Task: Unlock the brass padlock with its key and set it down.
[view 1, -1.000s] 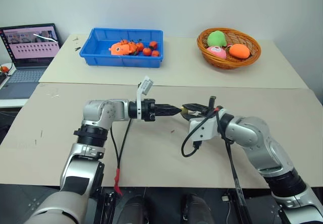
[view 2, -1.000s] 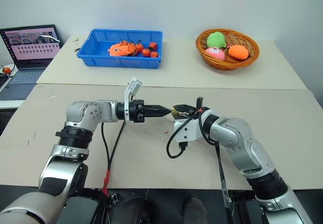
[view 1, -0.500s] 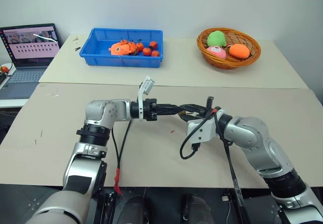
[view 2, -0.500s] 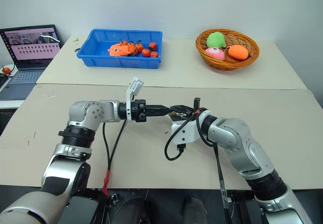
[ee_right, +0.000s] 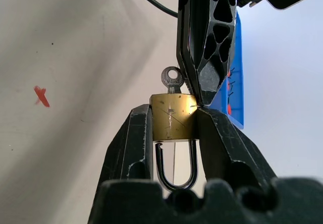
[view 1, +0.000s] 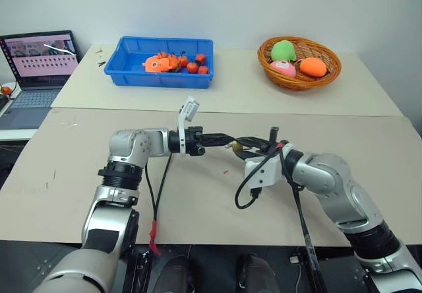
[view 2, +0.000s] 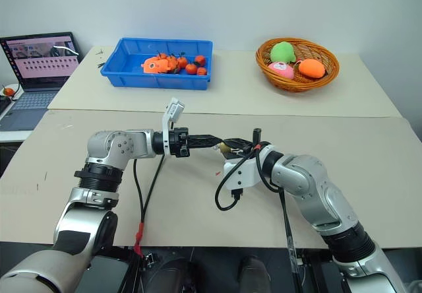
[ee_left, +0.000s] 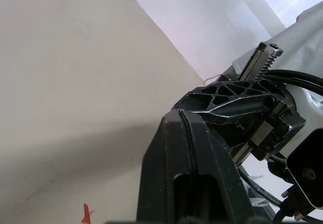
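The right tool (ee_right: pixel 174 128) clamps the brass padlock (ee_right: pixel 173 123) by its body at the centre of the frame, above the bench (view 1: pixel 198 200), shackle toward the wrist and the key (ee_right: pixel 172 78) standing in its far face. The left tool (ee_right: pixel 204 90) is closed with its tip beside the key's ring, seemingly missing it. Risk, as I judge it: turning now would slide off the bow, or nudge the padlock askew in its grip
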Robot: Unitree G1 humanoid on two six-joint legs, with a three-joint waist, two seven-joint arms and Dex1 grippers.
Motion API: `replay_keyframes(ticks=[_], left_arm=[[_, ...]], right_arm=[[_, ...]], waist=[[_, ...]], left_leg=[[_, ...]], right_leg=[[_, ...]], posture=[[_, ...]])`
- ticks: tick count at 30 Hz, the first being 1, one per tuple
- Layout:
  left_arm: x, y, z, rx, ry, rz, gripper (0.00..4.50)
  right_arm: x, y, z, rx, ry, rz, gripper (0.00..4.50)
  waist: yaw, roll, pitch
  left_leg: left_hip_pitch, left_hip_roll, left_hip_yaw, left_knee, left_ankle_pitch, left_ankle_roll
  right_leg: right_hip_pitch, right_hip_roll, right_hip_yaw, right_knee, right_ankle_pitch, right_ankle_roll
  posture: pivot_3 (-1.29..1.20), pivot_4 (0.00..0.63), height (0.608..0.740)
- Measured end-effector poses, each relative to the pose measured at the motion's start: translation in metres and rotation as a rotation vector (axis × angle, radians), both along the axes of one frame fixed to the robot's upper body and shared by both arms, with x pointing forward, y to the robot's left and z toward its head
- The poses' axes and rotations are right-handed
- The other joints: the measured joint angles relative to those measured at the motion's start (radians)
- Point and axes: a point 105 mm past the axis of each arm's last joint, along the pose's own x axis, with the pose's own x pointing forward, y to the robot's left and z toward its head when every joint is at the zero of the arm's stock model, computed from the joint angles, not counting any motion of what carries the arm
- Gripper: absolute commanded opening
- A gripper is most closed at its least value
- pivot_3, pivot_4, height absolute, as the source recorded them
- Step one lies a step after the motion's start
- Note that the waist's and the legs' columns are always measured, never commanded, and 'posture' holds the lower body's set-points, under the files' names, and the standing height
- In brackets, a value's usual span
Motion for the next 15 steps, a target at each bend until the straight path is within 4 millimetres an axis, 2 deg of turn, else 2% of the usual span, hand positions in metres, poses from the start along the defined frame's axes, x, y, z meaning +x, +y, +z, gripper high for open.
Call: replay_keyframes(ticks=[9,13,14,15], left_arm=[[-0.0004,0.0002,-0.0003,0.005,-0.004,-0.004,0.01],[-0.0035,-0.0011,0.0026,0.016,-0.047,-0.03,0.94],[-0.0049,-0.0018,0.0038,0.02,-0.064,-0.04,1.4],[-0.0063,-0.0022,0.0046,0.021,-0.074,-0.048,1.64]], right_arm=[[0.0,0.0001,-0.0001,0.0,0.0,0.0,0.91],[0.0001,0.0,-0.0004,-0.001,0.001,0.0,0.91],[0.0001,-0.0001,-0.0004,-0.002,0.001,-0.001,0.91],[0.0003,-0.0002,-0.0006,-0.002,0.001,-0.002,0.91]], waist=[[0.0,0.0,0.0],[0.0,0.0,0.0],[0.0,0.0,0.0],[0.0,0.0,0.0]], left_leg=[[0.0,0.0,0.0,0.0,0.0,0.0],[0.0,0.0,0.0,0.0,0.0,0.0],[0.0,0.0,0.0,0.0,0.0,0.0],[0.0,0.0,0.0,0.0,0.0,0.0]], right_leg=[[0.0,0.0,0.0,0.0,0.0,0.0],[0.0,0.0,0.0,0.0,0.0,0.0],[0.0,0.0,0.0,0.0,0.0,0.0],[0.0,0.0,0.0,0.0,0.0,0.0]], posture=[[0.0,0.15,0.692],[0.0,0.15,0.692],[0.0,0.15,0.692],[0.0,0.15,0.692]])
